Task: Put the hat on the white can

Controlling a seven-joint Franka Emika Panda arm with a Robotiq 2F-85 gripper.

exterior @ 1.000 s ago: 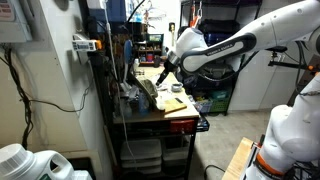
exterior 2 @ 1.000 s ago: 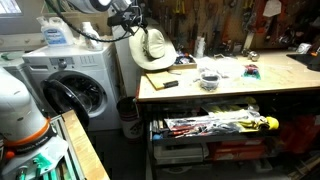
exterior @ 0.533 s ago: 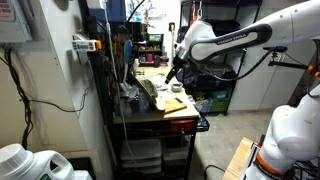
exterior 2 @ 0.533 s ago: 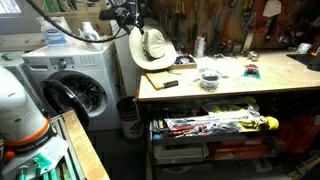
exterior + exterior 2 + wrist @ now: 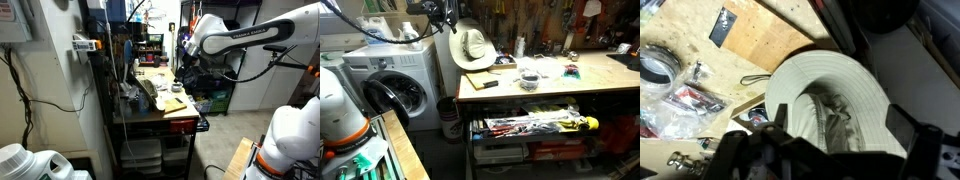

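The pale tan wide-brimmed hat (image 5: 472,47) sits tilted at the left end of the wooden workbench (image 5: 550,88), propped on something hidden beneath it. In an exterior view it shows edge-on (image 5: 147,92). In the wrist view the hat (image 5: 835,100) lies below me, crown dented. My gripper (image 5: 840,135) is open and empty, with a dark finger on each side of the hat and above it. In both exterior views the gripper (image 5: 442,14) (image 5: 183,48) hangs clear of the hat. No white can shows plainly; a small pale bottle (image 5: 520,45) stands at the bench's back.
A washing machine (image 5: 390,85) stands beside the bench's left end. A black tape roll (image 5: 658,68), a small bowl (image 5: 530,78) and packets lie on the bench top. Tools hang on the wall behind. Shelves below hold clutter.
My gripper has risen and drawn away from the hat. The hat has stayed in place, tilted at the bench's end.
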